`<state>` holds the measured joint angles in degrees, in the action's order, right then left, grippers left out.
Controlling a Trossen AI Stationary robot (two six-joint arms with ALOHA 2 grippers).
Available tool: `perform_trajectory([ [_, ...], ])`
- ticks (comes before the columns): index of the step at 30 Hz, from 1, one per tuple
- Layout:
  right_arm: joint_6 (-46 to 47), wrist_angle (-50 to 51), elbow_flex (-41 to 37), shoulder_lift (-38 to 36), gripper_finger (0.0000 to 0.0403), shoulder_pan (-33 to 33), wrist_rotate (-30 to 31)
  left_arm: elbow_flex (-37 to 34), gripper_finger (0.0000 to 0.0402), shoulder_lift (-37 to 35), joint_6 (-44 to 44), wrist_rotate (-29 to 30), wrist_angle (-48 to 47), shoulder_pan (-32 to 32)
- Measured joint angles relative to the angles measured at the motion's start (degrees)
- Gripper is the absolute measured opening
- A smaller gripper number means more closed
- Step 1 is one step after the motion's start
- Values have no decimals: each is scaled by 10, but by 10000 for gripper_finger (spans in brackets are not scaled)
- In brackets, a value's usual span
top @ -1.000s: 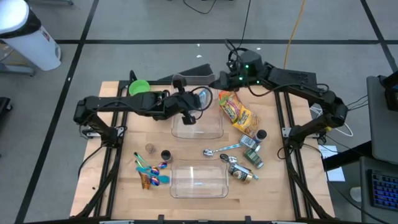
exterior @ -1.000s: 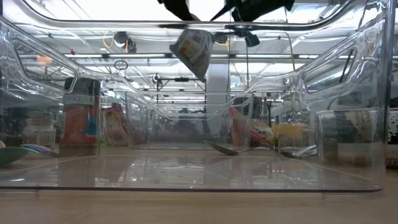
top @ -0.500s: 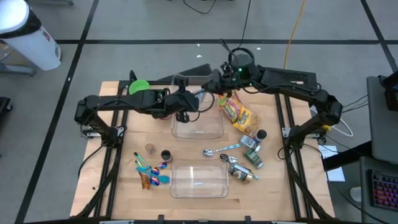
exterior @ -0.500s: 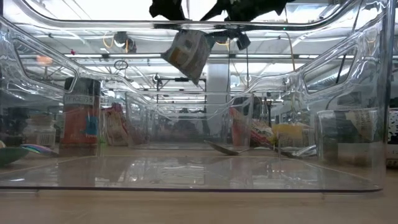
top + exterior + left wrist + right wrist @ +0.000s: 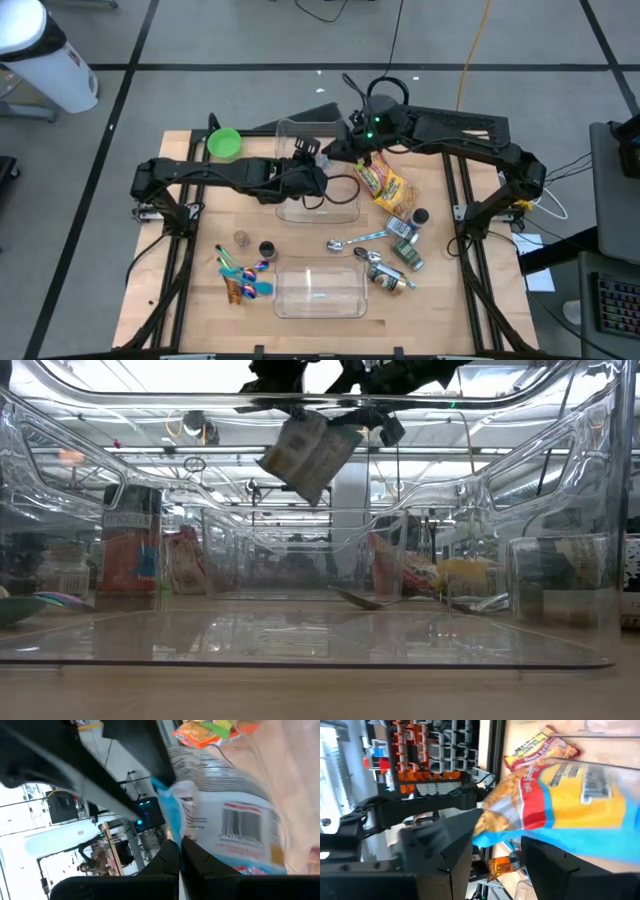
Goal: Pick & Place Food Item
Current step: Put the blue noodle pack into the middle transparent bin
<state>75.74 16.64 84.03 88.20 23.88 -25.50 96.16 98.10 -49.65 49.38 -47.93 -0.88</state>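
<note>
A food packet (image 5: 305, 455), printed blue, yellow and red with a barcode on one face (image 5: 235, 825), hangs tilted over the far clear container (image 5: 350, 215). Both grippers are on it. My left gripper (image 5: 180, 852) reaches in from the table's left (image 5: 318, 168) and is shut on the packet. My right gripper (image 5: 495, 845) comes from the right (image 5: 345, 150), with the packet's end between its fingers. In the high view the arms hide most of the packet. My left gripper pinches the packet's blue sealed edge (image 5: 170, 820) between its two shut fingers. The packet stands out beyond the fingers, clear of the container. My right gripper has the packet's blue and red end (image 5: 505, 832) between its two spread fingers, near their free ends. The packet is lifted clear and tilted.
A yellow-orange snack bag (image 5: 385, 180) lies right of the far container. A second clear container (image 5: 318, 290) stands near the front edge. A spoon (image 5: 355, 240), small bottles (image 5: 400, 255), coloured spoons (image 5: 240, 275), small cups (image 5: 267, 248) and a green bowl (image 5: 223, 143) lie around them.
My right gripper has gone toward the table's left and a little nearer, closing in on my left gripper. Both wrists have rolled. The packet has stayed in the air, tipped further over and sunk a little above the far container.
</note>
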Motion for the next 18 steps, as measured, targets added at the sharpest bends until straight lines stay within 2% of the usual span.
perform_trajectory([
  [12,12,6,0,-1,154,0,-1,0,0,0,-17,33,0,-2],
  [18,6,6,0,-1,120,0,-3,0,0,0,-23,33,0,-5],
])
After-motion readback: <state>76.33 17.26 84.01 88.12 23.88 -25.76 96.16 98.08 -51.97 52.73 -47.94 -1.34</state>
